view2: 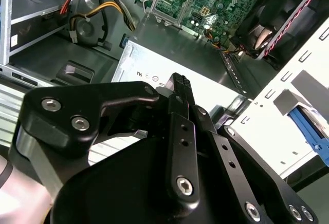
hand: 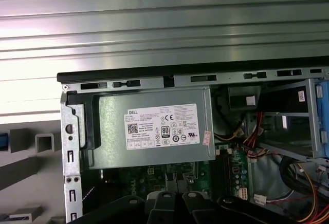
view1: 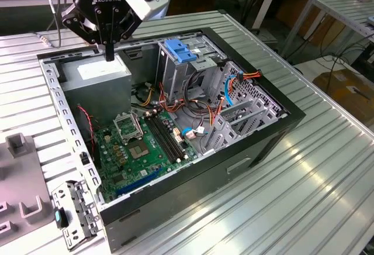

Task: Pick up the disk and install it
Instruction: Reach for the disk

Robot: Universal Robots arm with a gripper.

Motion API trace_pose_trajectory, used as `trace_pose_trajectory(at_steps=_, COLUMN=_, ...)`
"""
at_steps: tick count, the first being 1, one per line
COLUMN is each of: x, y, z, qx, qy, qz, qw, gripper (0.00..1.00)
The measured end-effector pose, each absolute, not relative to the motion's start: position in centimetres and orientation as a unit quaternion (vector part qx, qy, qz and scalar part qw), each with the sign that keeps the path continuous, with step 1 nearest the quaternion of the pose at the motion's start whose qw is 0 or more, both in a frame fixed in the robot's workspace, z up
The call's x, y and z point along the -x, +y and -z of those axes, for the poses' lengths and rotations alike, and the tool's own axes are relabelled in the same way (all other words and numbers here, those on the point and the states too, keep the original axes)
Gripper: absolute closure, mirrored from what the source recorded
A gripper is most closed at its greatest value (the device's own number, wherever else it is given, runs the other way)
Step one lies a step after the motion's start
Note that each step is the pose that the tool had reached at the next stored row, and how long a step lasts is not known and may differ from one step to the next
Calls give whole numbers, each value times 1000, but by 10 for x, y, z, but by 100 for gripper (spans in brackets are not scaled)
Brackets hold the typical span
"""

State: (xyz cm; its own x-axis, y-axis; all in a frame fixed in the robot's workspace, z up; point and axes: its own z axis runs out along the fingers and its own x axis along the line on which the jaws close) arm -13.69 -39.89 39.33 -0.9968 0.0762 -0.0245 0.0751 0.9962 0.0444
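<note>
My gripper [view1: 108,55] hangs shut and empty just above the grey power supply box [view1: 96,76] in the far corner of the open computer case [view1: 257,144], at the exterior view's left. In the second wrist view the black fingertips [view2: 180,82] are pressed together over that box's white sticker. A blue plastic piece [view1: 178,50] sits on top of the metal drive cage [view1: 181,73] inside the case. A blue-edged grey part [view2: 307,126] shows outside the case wall. I cannot tell whether either one is the disk.
The green motherboard [view1: 140,144] lies on the case floor, with red, orange and blue cables [view1: 234,85] by the cage. Grey fixture blocks [view1: 17,150] and a perforated metal bracket [view1: 73,214] lie on the ribbed table at the exterior view's left. Benches stand behind.
</note>
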Motion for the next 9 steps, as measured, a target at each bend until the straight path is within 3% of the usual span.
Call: trace_pose_trajectory(at_steps=9, x=142, y=-399, z=-393, qx=-38, qy=999, qz=-22, qw=13, gripper=89)
